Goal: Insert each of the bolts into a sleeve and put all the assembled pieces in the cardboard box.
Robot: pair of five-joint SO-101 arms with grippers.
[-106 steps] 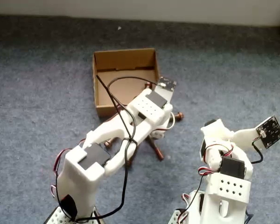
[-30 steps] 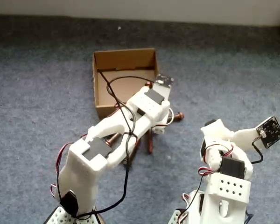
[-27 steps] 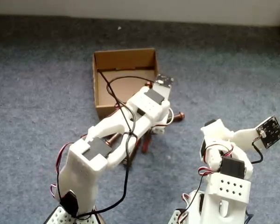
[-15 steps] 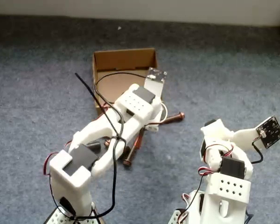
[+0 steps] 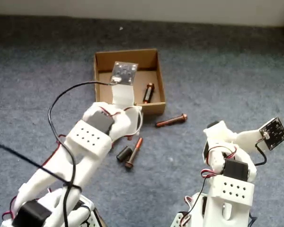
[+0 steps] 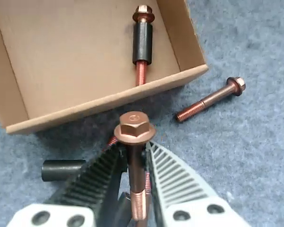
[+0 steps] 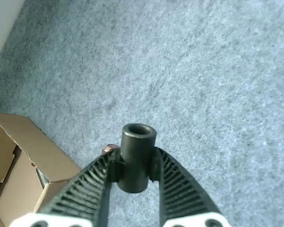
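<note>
In the left wrist view my left gripper (image 6: 132, 152) is shut on a copper bolt (image 6: 135, 142) that stands head up just outside the near wall of the cardboard box (image 6: 104, 100). One assembled bolt and sleeve (image 6: 143, 40) lies in the box (image 5: 103, 61), seen from above as the assembled piece (image 5: 148, 92). My right gripper (image 7: 135, 163) is shut on a black sleeve (image 7: 136, 153), held upright over the carpet, off to the right of the box. A loose bolt (image 5: 171, 120) lies beside the box, and another bolt (image 5: 134, 152) rests next to a black sleeve (image 5: 124, 153).
Grey carpet covers the whole floor. The left arm (image 5: 87, 139) stretches from the near left towards the box, with a black cable looping beside it. The right arm (image 5: 229, 175) sits at the near right. A pale wall edge runs along the far side.
The left arm has lifted and moved slightly to the left with the bolt in its gripper, uncovering the assembled piece inside the box. The right arm has kept still.
</note>
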